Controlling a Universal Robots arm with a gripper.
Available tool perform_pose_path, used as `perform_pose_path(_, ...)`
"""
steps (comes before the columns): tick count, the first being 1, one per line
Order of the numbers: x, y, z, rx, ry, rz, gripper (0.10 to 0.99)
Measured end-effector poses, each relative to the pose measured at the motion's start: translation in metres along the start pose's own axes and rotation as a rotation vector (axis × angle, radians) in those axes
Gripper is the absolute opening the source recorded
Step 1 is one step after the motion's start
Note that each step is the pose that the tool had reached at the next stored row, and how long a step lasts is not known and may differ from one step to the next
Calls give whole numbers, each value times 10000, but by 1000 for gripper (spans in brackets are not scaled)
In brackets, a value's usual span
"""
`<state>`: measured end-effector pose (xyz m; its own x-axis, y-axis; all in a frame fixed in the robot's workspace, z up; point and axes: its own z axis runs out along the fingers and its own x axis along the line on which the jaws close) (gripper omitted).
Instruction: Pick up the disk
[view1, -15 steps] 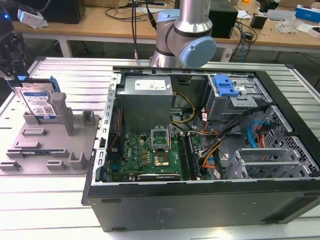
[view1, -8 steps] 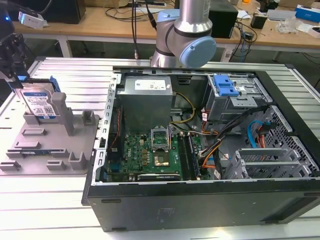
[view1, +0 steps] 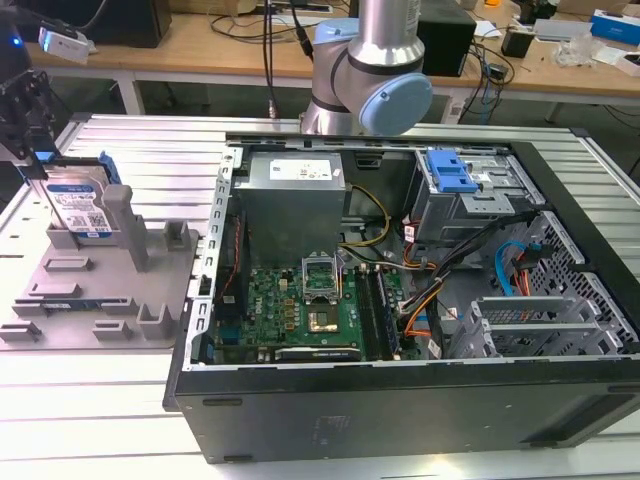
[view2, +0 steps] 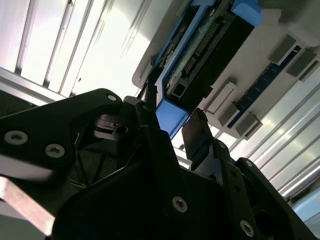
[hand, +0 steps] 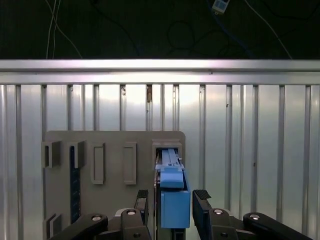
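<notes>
The disk (view1: 80, 207) stands upright on its edge in a slot of the grey holder (view1: 100, 290), at the exterior view's left; its white-and-blue label faces the camera and a blue frame runs round its edges. My gripper (view1: 38, 160) comes down over the disk's top corner. In the first wrist view the disk (hand: 173, 200) shows edge-on, midway between my fingers (hand: 201, 202), with a narrow gap on each side. In the second wrist view the blue frame end (view2: 171, 116) sits between the two fingertips. The gripper (hand: 172, 201) is open and straddles the disk.
An open computer case (view1: 400, 400) takes up the middle and the exterior view's right, with a motherboard (view1: 300, 310), a power supply (view1: 295, 195) and a blue drive-bay latch (view1: 447, 172). The arm's base (view1: 375, 70) rises behind it. The holder's upright posts (view1: 125, 225) stand beside the disk.
</notes>
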<state>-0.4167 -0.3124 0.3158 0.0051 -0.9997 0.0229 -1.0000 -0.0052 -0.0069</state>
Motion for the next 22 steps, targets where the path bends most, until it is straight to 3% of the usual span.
perform_pose_path(22, -3, 1, 153, -2, 0, 0, 482)
